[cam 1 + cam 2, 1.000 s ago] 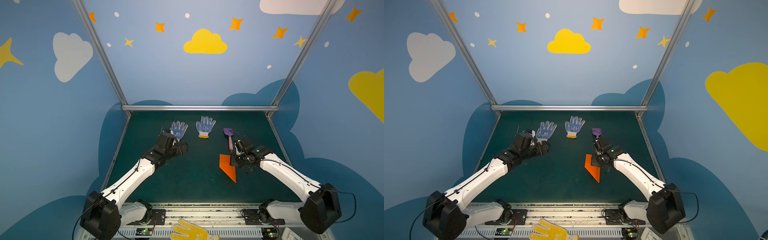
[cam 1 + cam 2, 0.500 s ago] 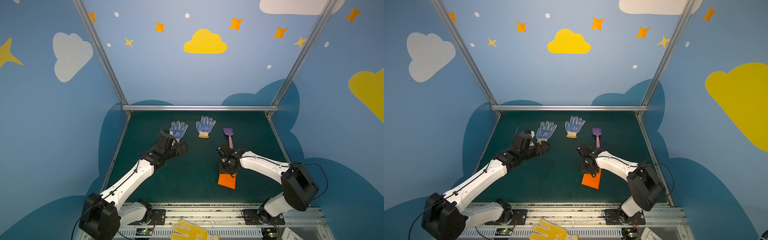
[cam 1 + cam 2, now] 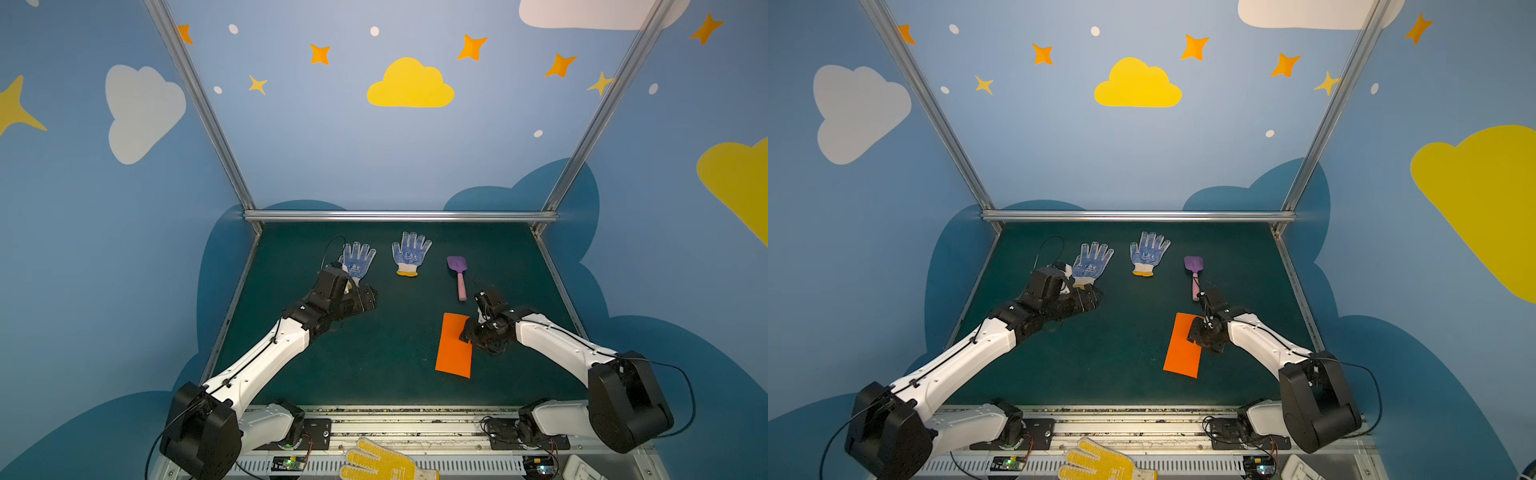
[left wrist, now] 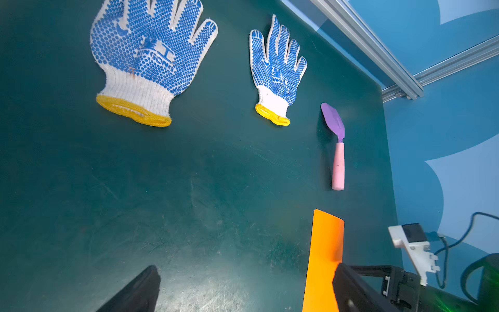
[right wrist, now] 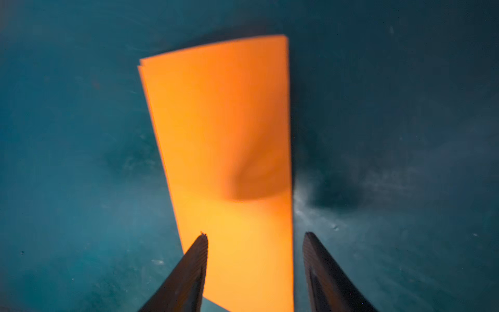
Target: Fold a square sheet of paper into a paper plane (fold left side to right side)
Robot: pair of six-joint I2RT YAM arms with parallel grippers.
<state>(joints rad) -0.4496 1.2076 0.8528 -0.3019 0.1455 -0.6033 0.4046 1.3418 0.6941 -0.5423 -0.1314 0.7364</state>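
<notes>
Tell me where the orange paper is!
In both top views the orange paper lies on the table's right side, just in front of the purple shovel, by the right end effector.

The left blue-dotted glove (image 4: pixel 151 54) is showing a printed mark: Chinese characters above Latin letters ending "NGONG" (the start is unclear). The other glove (image 4: pixel 278 73) is carrying a similar mark, too small to read.

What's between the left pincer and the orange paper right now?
Nothing: only bare green mat separates the left pincer from the folded orange paper, as both top views show.
</notes>
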